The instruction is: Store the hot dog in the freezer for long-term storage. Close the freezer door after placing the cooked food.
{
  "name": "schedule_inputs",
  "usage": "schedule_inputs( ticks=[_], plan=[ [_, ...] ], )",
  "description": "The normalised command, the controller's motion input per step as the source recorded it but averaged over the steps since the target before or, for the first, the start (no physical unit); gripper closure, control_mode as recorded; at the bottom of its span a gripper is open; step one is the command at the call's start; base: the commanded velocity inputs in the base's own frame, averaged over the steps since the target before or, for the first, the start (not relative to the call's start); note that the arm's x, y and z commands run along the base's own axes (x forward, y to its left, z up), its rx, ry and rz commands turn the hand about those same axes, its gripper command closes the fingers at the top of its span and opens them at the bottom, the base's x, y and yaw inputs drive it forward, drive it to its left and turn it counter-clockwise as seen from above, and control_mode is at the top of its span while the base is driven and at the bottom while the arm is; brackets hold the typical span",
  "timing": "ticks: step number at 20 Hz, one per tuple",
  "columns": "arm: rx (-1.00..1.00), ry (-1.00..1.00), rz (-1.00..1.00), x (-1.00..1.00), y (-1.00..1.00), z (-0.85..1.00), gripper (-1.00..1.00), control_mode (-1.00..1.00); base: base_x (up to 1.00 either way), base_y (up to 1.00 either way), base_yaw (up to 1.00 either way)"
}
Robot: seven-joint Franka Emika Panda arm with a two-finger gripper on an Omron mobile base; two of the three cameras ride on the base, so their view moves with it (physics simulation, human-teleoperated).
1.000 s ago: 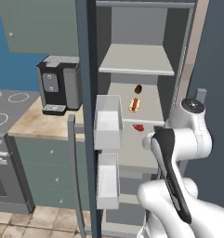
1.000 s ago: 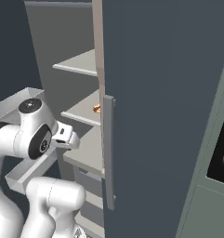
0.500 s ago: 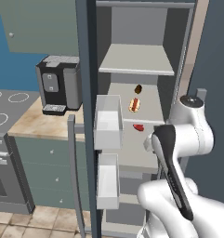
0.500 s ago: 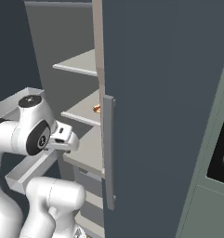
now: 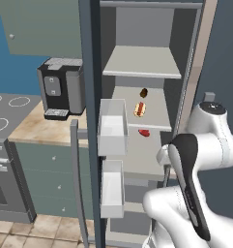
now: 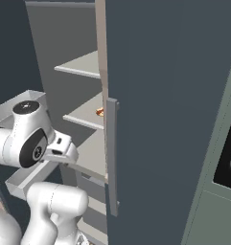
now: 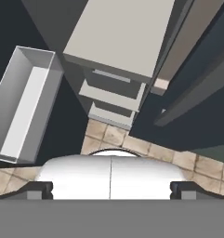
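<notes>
The hot dog (image 5: 140, 109) lies on the middle shelf inside the open freezer (image 5: 146, 63); in the right base view its end (image 6: 100, 111) peeks past the frame. The freezer door (image 5: 89, 126) stands swung wide open at the left, its white bins (image 5: 111, 127) facing the shelves. My gripper (image 7: 111, 190) hangs in front of the lower shelves, below the hot dog and apart from it, pointing down at the floor. Its fingertips (image 7: 39, 189) are spread wide with nothing between them. In the right base view the hand (image 6: 63, 149) sits just outside the freezer.
A dark brown item (image 5: 144, 92) sits behind the hot dog and a red item (image 5: 144, 131) on the shelf below. The black coffee machine (image 5: 62, 89) stands on the counter left of the door. The plain right door (image 6: 174, 105) is shut, its bar handle (image 6: 112, 158) close by.
The hand has drawn back a little, left and down, away from the shelves. The hot dog has stayed on its shelf and the door has not moved.
</notes>
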Motion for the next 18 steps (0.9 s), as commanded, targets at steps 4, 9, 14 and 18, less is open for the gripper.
schedule_inputs(
  ticks=[4,9,14,18],
  plan=[
    [0.0,0.0,-0.02,-0.44,-0.08,0.01,-1.0,-1.0,0.0,0.0,0.0],
    [0.0,0.0,-0.01,-0.4,-0.01,0.0,-1.0,-1.0,0.0,0.0,0.0],
    [0.0,0.0,0.0,-0.16,0.0,0.0,-1.0,-1.0,0.0,0.0,0.0],
    [0.0,0.0,0.0,0.0,0.0,0.0,-1.0,-1.0,0.0,0.0,0.0]
  ],
)
